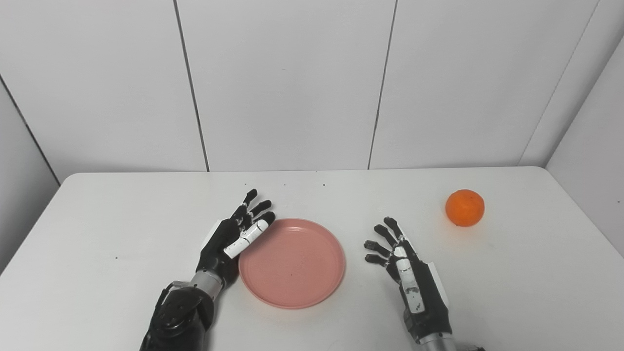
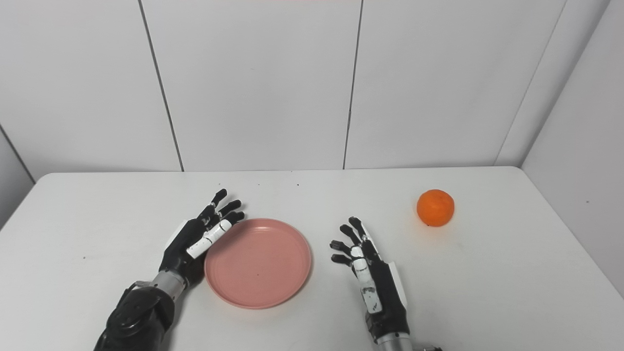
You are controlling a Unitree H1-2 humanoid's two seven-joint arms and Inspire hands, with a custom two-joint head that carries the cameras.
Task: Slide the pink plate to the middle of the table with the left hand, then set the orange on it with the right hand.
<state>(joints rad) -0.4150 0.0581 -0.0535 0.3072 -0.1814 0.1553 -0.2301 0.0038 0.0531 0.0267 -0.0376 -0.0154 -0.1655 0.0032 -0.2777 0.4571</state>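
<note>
The pink plate (image 1: 291, 263) sits flat on the white tabletop (image 1: 97, 234), about in the middle, a bit toward the near edge. It's empty. Looks like light, stiff plastic w/ a low rim, so it should slide easy on the smooth top. Best to push on the rim, not lift it.

The left hand (image 1: 234, 239) is right at the plate's left rim, fingers (image 1: 249, 233) spread and straight, holding nothing. Looks like touching the rim, but can't tell for sure.

The orange (image 1: 464, 207) is far right and toward the back, well apart from the plate. It's round, firm, a bit bumpy, prob rolls if bumped. Grab it from above or the side, fingers wrapped around its fat middle.

The right hand (image 1: 407, 273) rests betw plate and orange, fingers apart, empty, not near the orange yet.
</note>
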